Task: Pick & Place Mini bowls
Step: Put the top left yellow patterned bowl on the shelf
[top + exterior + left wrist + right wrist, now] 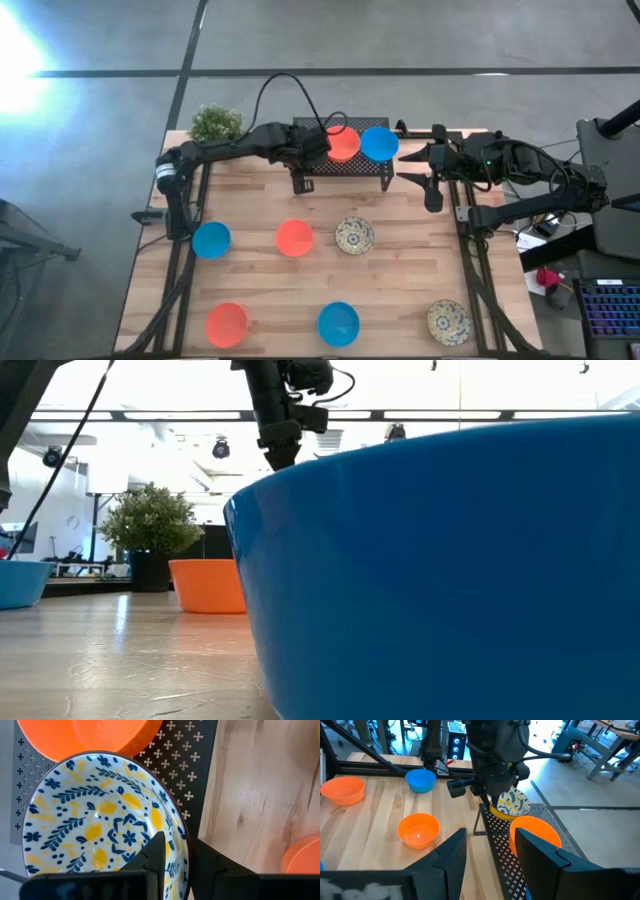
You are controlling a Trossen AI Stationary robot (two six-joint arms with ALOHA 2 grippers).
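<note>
A black mesh rack (pixel 345 170) stands at the table's far middle. On it sit an orange-red mini bowl (pixel 343 143) and a blue one (pixel 379 143). At the rack's left end a cream patterned bowl (pixel 100 820) sits tilted, its far rim against the orange-red bowl (pixel 90 735). My left gripper (pixel 185 865) is above it, pointing steeply down and open, with one finger inside the bowl and one outside. My right gripper (pixel 490 855) hangs open beside the rack's right end, holding nothing. My left gripper stands astride the patterned bowl's near rim (pixel 182 845), coming from above. A strip of the bowl's inner wall shows between the inner finger (pixel 157 855) and the rim. Whether the outer finger (pixel 212 865) touches the rim I cannot tell.
Several more mini bowls lie on the wooden table: blue (pixel 212 240), orange-red (pixel 294 238) and patterned (pixel 354 235) in the middle row, orange-red (pixel 227 324), blue (pixel 338 323) and patterned (pixel 449 322) near the front. A potted plant (pixel 216 123) stands at the far left corner.
</note>
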